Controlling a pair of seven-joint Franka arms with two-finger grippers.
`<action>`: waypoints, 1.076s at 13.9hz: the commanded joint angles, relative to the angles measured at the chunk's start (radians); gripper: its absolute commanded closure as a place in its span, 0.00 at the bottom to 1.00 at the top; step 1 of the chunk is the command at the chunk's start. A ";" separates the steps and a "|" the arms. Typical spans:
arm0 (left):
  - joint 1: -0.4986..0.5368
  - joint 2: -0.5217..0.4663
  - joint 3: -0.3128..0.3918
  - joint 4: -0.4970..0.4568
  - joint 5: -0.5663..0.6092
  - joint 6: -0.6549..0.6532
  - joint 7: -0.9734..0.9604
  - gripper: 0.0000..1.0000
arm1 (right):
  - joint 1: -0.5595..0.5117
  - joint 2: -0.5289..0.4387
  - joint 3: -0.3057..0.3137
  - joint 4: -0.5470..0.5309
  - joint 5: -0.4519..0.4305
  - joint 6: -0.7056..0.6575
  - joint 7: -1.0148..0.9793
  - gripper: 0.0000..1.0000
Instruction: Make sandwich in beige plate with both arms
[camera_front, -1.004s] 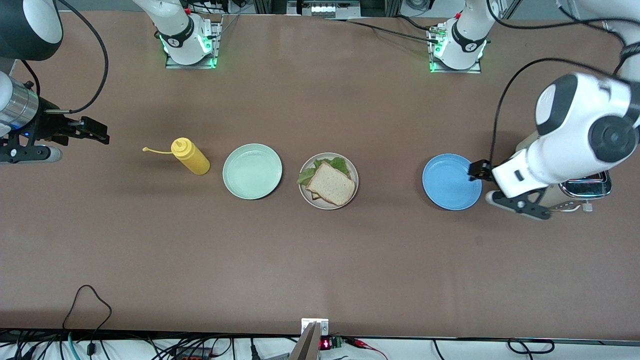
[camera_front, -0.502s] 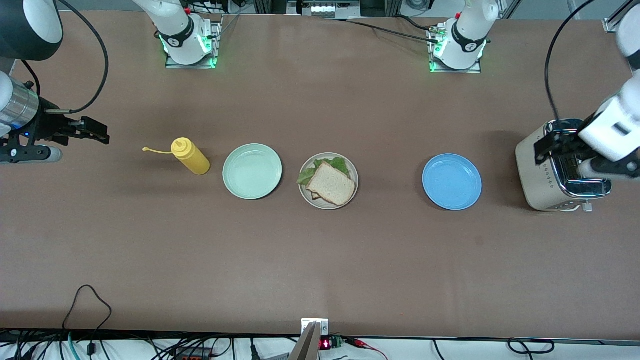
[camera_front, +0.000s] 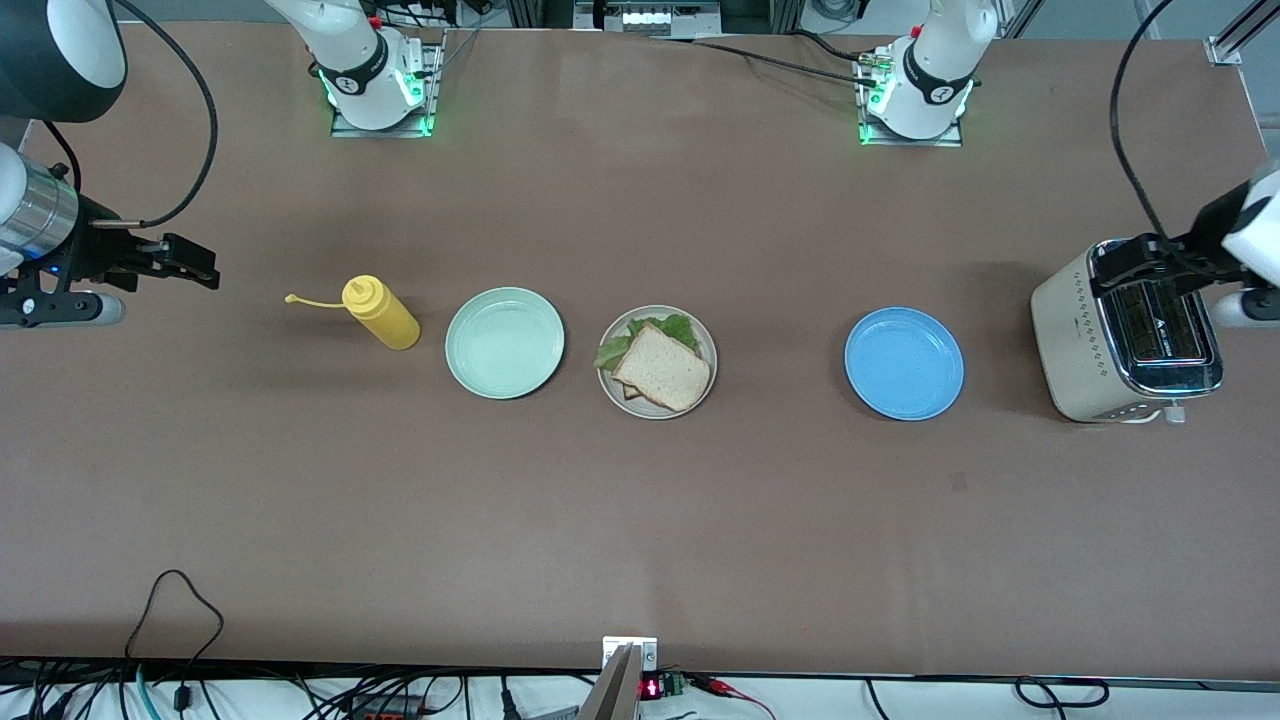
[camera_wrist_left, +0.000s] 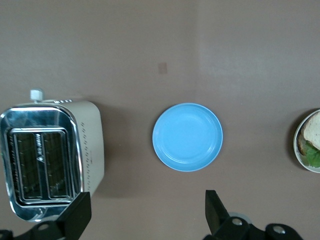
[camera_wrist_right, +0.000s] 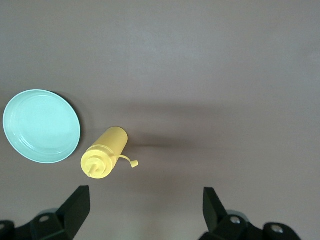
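On the beige plate (camera_front: 708, 345) sat the sandwich (camera_front: 662, 366). My left gripper (camera_front: 1165, 262) hung wide over the toaster (camera_front: 1085, 340), empty. My right gripper (camera_front: 170, 262) waited wide at its bench (camera_front: 640, 520) end.

bright, even overhead light – soft shadows beside the yellow bottle (camera_front: 381, 312), everything sharp.

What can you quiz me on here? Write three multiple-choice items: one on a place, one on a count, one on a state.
1. The sandwich of brown bread and green lettuce lies on:
A. the round beige plate
B. the round mint-green plate
C. the round blue plate

2. Plates on the brown table:
A. two
B. three
C. four

3. The left gripper over the beige metal toaster is:
A. shut on bread
B. open, holding nothing
C. shut on the plate

Key: 1 A, bread sits inside the beige rim; 2 B, mint-green, beige, blue; 3 B, fingers stand apart with nothing between.
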 joint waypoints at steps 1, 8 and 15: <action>0.003 -0.086 -0.028 -0.104 0.030 0.059 -0.018 0.00 | 0.000 -0.003 0.001 -0.001 0.012 0.006 0.011 0.00; 0.015 -0.105 -0.022 -0.109 0.024 -0.014 -0.007 0.00 | 0.000 -0.003 0.001 -0.001 0.012 0.006 0.012 0.00; 0.017 -0.108 -0.018 -0.112 0.028 -0.018 -0.004 0.00 | 0.000 -0.003 0.001 -0.001 0.012 0.004 0.014 0.00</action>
